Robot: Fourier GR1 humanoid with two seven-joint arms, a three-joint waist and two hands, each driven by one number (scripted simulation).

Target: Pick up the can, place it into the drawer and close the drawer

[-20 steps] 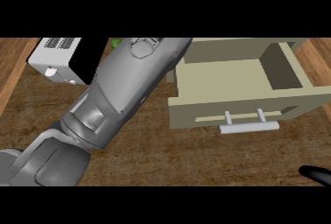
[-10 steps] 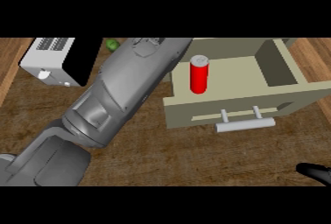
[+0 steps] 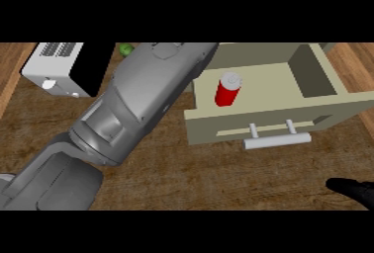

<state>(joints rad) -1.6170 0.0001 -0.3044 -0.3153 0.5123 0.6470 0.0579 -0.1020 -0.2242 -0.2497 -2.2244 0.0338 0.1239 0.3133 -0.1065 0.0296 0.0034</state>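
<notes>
On the wooden counter (image 3: pixel 219 173), a pale open drawer (image 3: pixel 321 106) is seen, pulled out toward the lower edge of the head view, with a light bar handle (image 3: pixel 277 142) fixed to its front panel. Inside the drawer, a red can (image 3: pixel 227 91) with a pale top is tilted with its top leaning to the right, near the left wall and apart from the right wall.

The left part of the view is crossed by the grey left forearm (image 3: pixel 124 118), which runs diagonally from the lower left corner up to the top edge beside the drawer's back left corner. The left hand itself is not shown, being cut off beyond the top of the scene, so whether its fingers are spread or curled cannot be told.

At the lower right corner, only a small black part of the right hand (image 3: pixel 355 190) is shown, well below and to the right of the handle and well apart from the can. Whether its fingers are spread, pressed together or pinching cannot be told from so little.

Left of the forearm, a white and black appliance (image 3: pixel 55 69) is set on the counter, and a small green object (image 3: pixel 126 49) is partly seen between the appliance and the forearm.
</notes>
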